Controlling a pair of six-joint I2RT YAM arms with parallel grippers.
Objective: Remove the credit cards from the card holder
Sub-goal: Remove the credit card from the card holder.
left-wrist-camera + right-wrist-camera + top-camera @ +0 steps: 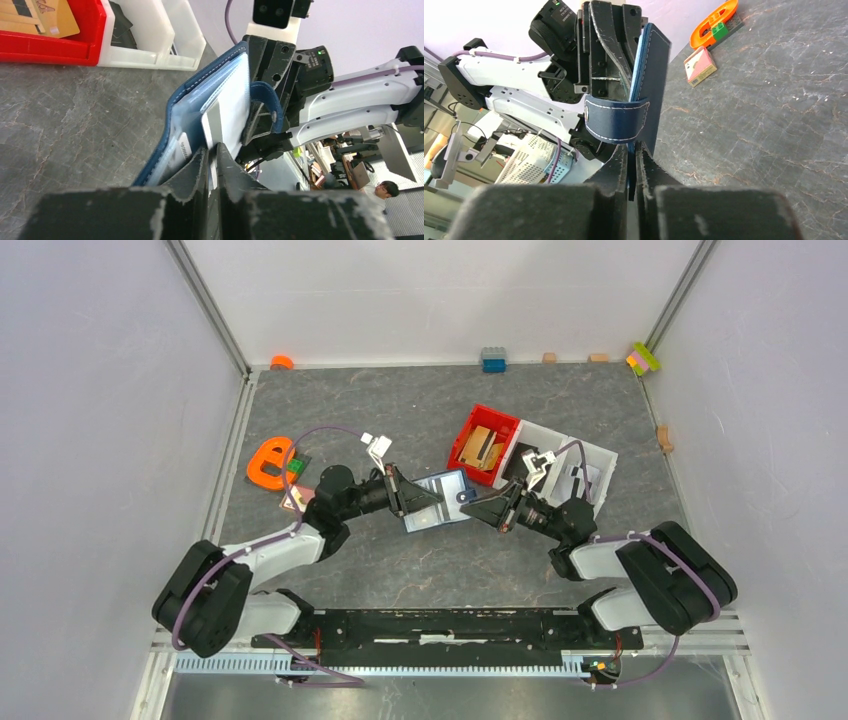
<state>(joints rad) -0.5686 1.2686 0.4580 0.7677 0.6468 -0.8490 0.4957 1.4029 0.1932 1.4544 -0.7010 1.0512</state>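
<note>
1. Navy card holder (pixel 227 90) hangs open between both grippers; right gripper (pixel 631 150) clamps its cover edge.
2. Meanwhile left gripper (pixel 212 152) pinches a credit card (pixel 212 125) poking from the pocket ahead of its fingertips; best pull straight along the slot.
3. Just beside the card curls the snap tab (pixel 270 100); red tray (pixel 50 50) lies well beyond the fingertips.

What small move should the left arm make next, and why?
Probably pull the left gripper straight back to slide the card out of the card holder. It looks closed on the card's protruding edge, and the right gripper is shut on the holder's far edge, bracing it.
</note>
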